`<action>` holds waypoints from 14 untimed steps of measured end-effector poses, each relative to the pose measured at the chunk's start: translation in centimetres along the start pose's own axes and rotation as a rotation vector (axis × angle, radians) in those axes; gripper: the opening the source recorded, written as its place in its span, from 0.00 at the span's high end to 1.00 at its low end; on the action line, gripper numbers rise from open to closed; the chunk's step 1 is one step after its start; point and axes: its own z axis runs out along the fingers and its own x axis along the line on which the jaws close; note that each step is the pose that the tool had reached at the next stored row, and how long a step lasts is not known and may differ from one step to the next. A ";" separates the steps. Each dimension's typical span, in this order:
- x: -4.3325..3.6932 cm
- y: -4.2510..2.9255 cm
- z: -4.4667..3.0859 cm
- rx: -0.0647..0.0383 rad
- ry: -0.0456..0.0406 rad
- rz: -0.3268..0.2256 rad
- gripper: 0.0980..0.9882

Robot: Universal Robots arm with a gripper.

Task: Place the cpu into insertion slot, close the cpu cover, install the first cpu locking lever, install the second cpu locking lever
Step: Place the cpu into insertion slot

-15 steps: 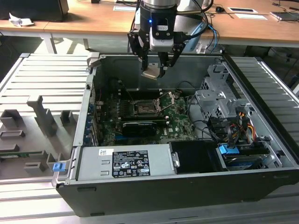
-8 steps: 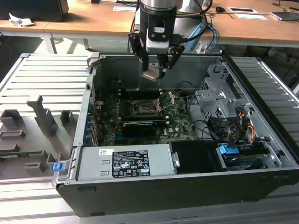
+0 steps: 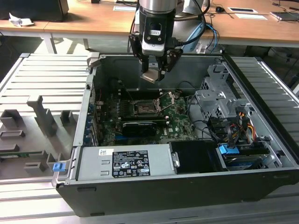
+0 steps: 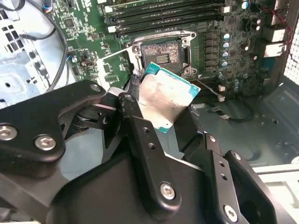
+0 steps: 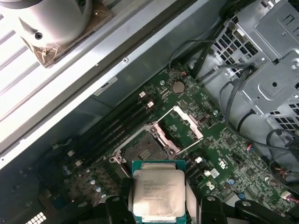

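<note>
1. While the black two-fingered hand clamps it by opposite edges, the small thin square cpu hangs in the air above the board, apart from the socket.
2. Its dull silver-grey metal top looks smudged and faintly brushed, framed by a teal-green rim.
3. Lower down, amid green circuit board, sits the square black insertion slot with its silvery rim, uncovered.
4. Just beside it the thin silver windowed cpu cover stands tilted open.
5. Both lie inside an open dark grey sheet-metal computer case.
6. That case rests on a ribbed grey metal worktop, with a pale wooden desk behind.
</note>
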 end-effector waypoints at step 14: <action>0.04 -0.10 0.60 -0.004 -0.0155 0.200 0.51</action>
